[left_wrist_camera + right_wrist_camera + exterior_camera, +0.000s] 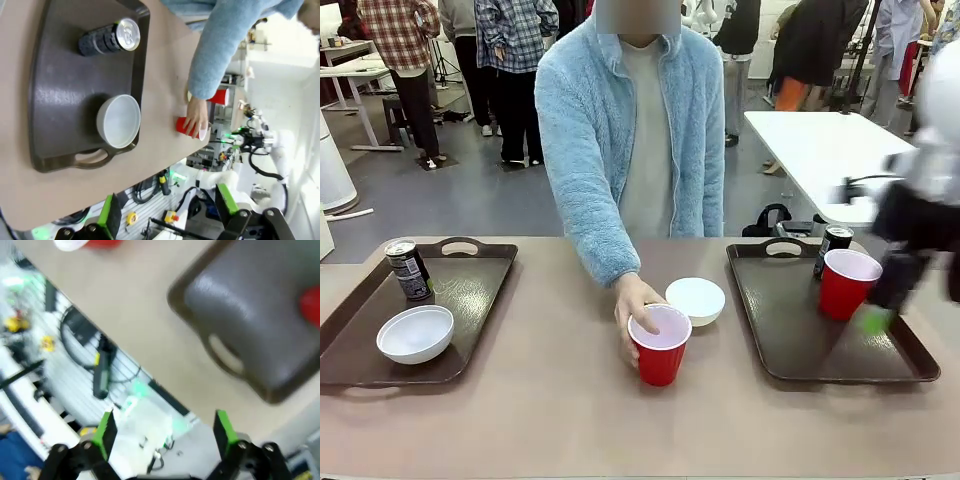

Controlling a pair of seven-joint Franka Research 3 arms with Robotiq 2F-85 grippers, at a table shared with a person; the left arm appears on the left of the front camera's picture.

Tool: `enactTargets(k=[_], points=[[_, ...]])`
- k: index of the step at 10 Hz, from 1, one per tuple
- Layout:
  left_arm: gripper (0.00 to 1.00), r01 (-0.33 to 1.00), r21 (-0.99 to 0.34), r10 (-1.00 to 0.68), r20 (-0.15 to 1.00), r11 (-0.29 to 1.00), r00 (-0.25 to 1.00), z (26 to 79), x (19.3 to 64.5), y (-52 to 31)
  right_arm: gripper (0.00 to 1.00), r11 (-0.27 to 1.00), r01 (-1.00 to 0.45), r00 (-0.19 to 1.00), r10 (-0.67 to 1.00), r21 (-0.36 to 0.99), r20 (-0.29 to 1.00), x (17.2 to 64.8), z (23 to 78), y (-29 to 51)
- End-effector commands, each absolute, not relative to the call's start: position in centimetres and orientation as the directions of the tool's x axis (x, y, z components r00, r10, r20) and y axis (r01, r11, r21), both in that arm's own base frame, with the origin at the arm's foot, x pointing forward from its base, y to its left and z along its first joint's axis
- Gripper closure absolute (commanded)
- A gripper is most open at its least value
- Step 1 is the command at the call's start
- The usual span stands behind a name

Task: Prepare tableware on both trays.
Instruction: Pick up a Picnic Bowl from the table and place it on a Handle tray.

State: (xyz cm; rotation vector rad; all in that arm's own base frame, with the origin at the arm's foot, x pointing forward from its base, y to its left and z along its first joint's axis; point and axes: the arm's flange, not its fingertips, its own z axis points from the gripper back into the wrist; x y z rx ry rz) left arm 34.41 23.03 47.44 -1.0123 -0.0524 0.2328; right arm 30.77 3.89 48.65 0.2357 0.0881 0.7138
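Your left fingers point(109, 218) and right fingers point(225, 432) stand wide open and empty, so wait until the person's hand point(632, 303) leaves the red plastic cup point(660, 362) on the table point(550, 400) beside the small round white bowl point(696, 300), then grip it mid-wall; blur hides the right arm point(935, 140) and its exact place.

On the tabletop point(550, 420), the left tray point(470, 290) carries a dark can point(408, 269) standing at its far corner and a white bowl point(415, 334) near its front edge. The right tray point(780, 330) carries a second can point(834, 248) with a red cup point(846, 283) just beside it. My right tool point(876, 318), blurred, hangs over that tray next to the cup. Between the trays a person's hand point(634, 308) grips another red cup point(660, 365), with a second white bowl point(698, 298) just behind it.
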Motion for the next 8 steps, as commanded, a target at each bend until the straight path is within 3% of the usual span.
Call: enactTargets(k=[1, 5, 8], points=[[0.00, -0.169, -0.838, 0.214, -0.064, 0.518, 0.975, 47.6, 34.3, 23.2, 0.00, 0.743, -0.621, 0.777, 0.627, 0.251, 0.064, 30.2, 49.8, -0.1], [0.00, -0.169, -0.838, 0.214, -0.064, 0.518, 0.975, 47.6, 34.3, 23.2, 0.00, 0.752, -0.604, 0.785, 0.619, 0.265, 0.031, 30.8, 47.8, 0.2], [0.00, -0.169, -0.838, 0.214, -0.064, 0.518, 0.975, 47.6, 34.3, 23.2, 0.00, 0.749, -0.610, 0.784, 0.617, 0.259, 0.062, 30.0, 49.4, -1.2]])
